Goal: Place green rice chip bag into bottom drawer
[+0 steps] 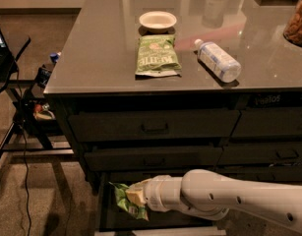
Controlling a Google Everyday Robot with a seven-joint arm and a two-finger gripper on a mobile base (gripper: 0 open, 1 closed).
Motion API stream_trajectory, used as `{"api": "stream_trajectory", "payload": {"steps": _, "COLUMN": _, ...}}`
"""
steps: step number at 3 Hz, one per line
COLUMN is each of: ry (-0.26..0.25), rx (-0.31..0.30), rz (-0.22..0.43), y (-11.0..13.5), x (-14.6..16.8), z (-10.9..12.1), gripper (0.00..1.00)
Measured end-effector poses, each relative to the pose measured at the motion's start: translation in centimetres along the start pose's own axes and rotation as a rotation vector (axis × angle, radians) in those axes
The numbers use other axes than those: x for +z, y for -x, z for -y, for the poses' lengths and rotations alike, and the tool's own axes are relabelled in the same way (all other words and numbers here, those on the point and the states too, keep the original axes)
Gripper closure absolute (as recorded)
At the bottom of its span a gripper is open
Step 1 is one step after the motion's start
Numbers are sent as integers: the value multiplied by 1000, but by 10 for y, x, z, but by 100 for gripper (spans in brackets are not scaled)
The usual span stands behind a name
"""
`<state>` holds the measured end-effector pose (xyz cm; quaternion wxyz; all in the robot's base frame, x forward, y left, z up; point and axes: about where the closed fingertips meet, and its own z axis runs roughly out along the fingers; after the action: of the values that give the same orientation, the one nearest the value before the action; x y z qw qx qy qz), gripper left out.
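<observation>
The green rice chip bag [122,196] is bright green and crumpled, and hangs over the left part of the open bottom drawer [107,215]. My gripper [135,198] is at the end of the white arm [224,203], which reaches in from the lower right. The gripper is shut on the bag's right side and holds it just above the drawer's dark inside. The drawer's pale front rim [160,231] shows along the bottom edge. The bag's logo is mostly hidden by folds and by my fingers.
On the grey countertop [91,58] lie a flatter olive-green bag [158,56], a white bowl [158,20] and a plastic bottle [218,60] on its side. Two shut shallower drawers [153,127] sit above the open one. A stand and cables [22,132] are at the left.
</observation>
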<state>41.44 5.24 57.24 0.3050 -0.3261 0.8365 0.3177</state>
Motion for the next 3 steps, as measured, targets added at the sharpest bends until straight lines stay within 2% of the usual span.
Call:
{"api": "stream_trajectory", "payload": {"steps": 1, "ry": 5, "rx": 69, "rz": 48, "y": -20, "x": 11, "z": 28, "gripper": 100}}
{"api": "stream_trajectory", "payload": {"steps": 2, "ry": 28, "rx": 140, "rz": 73, "y": -47, "x": 28, "z": 46, "gripper": 100}}
{"api": "stream_trajectory", "payload": {"steps": 3, "ry": 28, "rx": 140, "rz": 73, "y": -47, "x": 28, "z": 46, "gripper": 100}}
